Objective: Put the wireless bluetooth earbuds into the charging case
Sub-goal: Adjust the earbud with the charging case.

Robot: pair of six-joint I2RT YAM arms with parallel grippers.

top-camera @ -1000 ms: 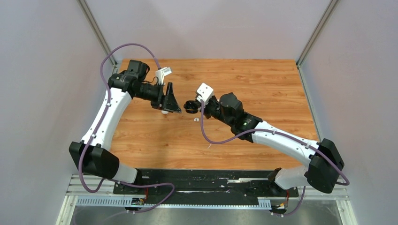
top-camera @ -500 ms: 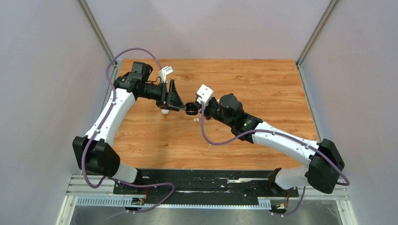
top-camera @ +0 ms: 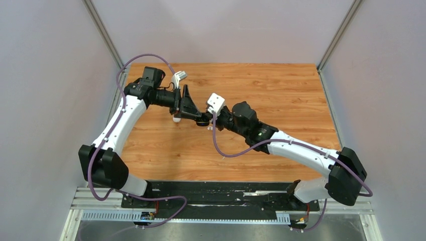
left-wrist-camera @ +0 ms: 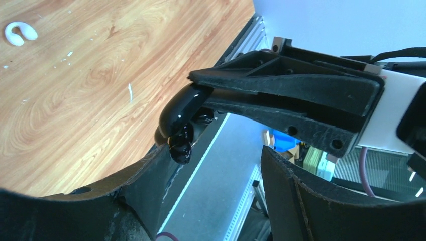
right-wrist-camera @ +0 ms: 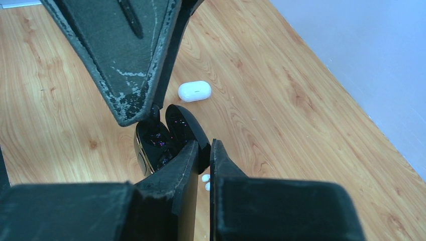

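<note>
Both arms meet over the middle of the wooden table [right-wrist-camera: 311, 120], and the right gripper [right-wrist-camera: 203, 143] is clamped tight on the edge of the glossy black charging case [right-wrist-camera: 177, 126], holding it up with the clamshell gaping towards its partner. The left gripper [left-wrist-camera: 216, 150] comes in with its jaws spread wide and nothing pinched between them. A glossy black earbud [left-wrist-camera: 180, 146] sits right at the case's mouth, touching the tip of one finger; whether it is seated in its well I cannot tell. This looks like the seating step, so the call is patience: hold the case dead steady, ease that fingertip along the bud's back to press it straight down into the well, and avoid any sideways swipe that could flick it out or twist the case in the grip. Down on the boards a white case [right-wrist-camera: 194, 91] lies shut just beyond, and two tiny white earbuds [right-wrist-camera: 205, 182] wait under the right gripper, untouched
</note>
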